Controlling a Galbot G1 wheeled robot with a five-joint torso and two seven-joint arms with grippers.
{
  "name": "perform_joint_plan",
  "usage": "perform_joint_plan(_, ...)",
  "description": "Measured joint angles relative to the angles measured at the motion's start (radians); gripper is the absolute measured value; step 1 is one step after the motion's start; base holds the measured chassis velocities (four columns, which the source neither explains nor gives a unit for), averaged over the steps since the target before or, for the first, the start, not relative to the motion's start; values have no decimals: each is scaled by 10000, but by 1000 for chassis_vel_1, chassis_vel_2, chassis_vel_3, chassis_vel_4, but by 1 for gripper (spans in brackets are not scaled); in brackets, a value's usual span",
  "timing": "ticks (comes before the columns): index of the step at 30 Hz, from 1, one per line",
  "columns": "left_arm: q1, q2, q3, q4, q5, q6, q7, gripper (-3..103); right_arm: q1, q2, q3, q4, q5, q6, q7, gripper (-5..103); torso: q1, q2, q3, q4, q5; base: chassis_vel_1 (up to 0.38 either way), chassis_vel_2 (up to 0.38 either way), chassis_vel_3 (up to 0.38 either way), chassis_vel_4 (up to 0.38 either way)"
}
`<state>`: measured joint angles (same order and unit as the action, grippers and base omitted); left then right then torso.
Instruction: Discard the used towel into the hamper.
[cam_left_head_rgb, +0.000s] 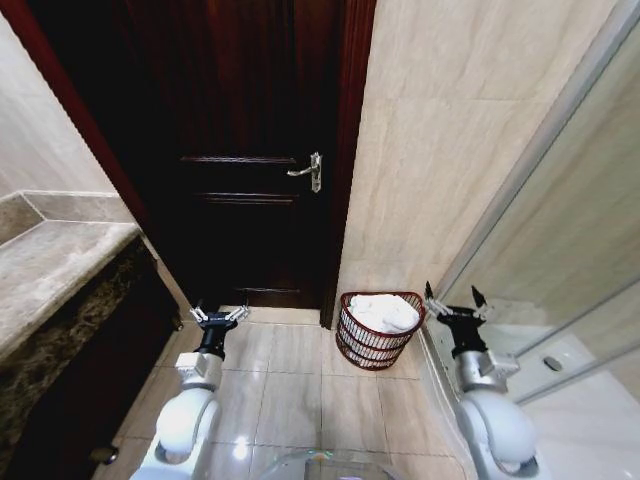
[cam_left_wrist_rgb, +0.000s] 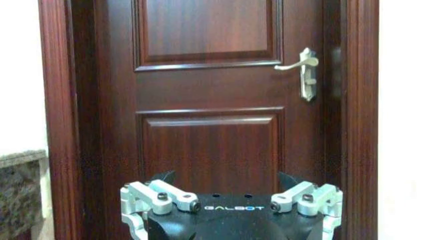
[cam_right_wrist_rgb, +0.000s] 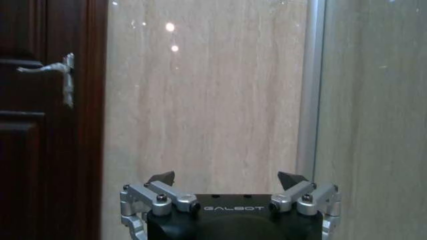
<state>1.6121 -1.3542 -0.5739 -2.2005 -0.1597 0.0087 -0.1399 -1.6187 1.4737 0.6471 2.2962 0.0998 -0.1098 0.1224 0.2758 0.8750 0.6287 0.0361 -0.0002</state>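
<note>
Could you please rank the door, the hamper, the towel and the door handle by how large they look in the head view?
1. Door, by far the largest.
2. Hamper.
3. Towel, lying inside the hamper.
4. Door handle, the smallest, though it sits farther from the camera, so its true size is less certain.

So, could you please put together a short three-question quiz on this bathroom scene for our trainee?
1. True or false: the hamper stands on the floor against the beige wall, to the right of the dark wooden door.
2. Multiple choice: what lies in the hamper? A) nothing B) a white towel C) a bottle
3. Short answer: how are the left claw and the right claw set, and is either holding anything?

Key
1. True.
2. B.
3. Both are open and empty; the right claw is beside the hamper, the left claw faces the door.
</note>
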Motion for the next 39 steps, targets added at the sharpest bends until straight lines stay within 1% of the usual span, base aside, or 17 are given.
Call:
perform_joint_plan(1,-130,-70,52,-13,149,70,-171,100,-59,207,-81,83,-175,17,-70,100,44,99,56,-1,0,0,0,0,0)
perform_joint_plan(2,-130,-70,52,-13,149,70,-171,100,-59,207,-81,83,-175,17,-70,100,44,99,56,-1,0,0,0,0,0)
perform_joint_plan(4,-320,-189,59,-13,546,179,-529,100,-47,203,-111,271,-205,-57,-85,100,99,220,127,-1,1,0,0,0,0)
perform_joint_plan(5,-320,-189,59,-13,546,179,-529,100,-47,203,-111,271,-205,-57,-85,100,99,220,127,-1,1,0,0,0,0)
perform_joint_plan(7,-455,-324,38,-1,909,259,-849,100,-24,7,-95,454,-124,-191,-82,100,139,309,177,-1,0,0,0,0,0)
perform_joint_plan(8,-547,-509,20,-3,1134,417,-1169,100,31,-280,-51,632,10,-355,-53,100,188,416,233,-1,0,0,0,0,0)
perform_joint_plan(9,-547,-509,20,-3,1134,417,-1169,100,31,-280,-51,632,10,-355,-53,100,188,416,233,-1,0,0,0,0,0)
perform_joint_plan(11,-515,-606,56,-129,1086,673,-1326,100,98,-500,-17,751,164,-518,3,100,243,539,302,0,2,0,0,0,0)
perform_joint_plan(13,-483,-613,71,-185,1059,728,-1351,100,115,-529,-14,767,197,-557,17,100,263,581,322,0,3,0,0,0,0)
perform_joint_plan(17,-384,-626,38,-343,971,778,-1359,100,120,-505,-43,771,211,-606,29,100,368,819,454,0,3,0,0,0,0)
perform_joint_plan(23,-366,-588,-151,-364,822,676,-1124,100,106,-486,-24,802,211,-653,40,100,501,1100,604,0,2,0,0,0,0)
perform_joint_plan(29,-395,-660,-158,-377,808,682,-1070,100,50,-482,15,817,217,-661,66,100,600,1323,726,0,2,0,0,0,0)
perform_joint_plan(31,-427,-667,-140,-401,808,715,-1048,100,9,-470,13,839,222,-657,89,100,672,1491,818,-1,2,0,0,0,0)
perform_joint_plan(33,-440,-666,-138,-407,809,722,-1046,100,5,-470,13,847,226,-657,96,100,694,1539,845,0,2,0,0,0,0)
perform_joint_plan(35,-467,-663,-138,-415,813,738,-1043,100,-10,-480,22,878,247,-653,119,100,764,1694,933,0,2,0,0,0,0)
perform_joint_plan(37,-470,-663,-138,-417,815,739,-1043,100,-18,-482,31,881,251,-651,120,100,781,1729,953,0,2,0,0,0,0)
perform_joint_plan(39,-465,-679,-137,-421,825,740,-1029,100,-52,-488,47,884,261,-639,121,100,843,1866,1030,-1,2,0,0,0,0)
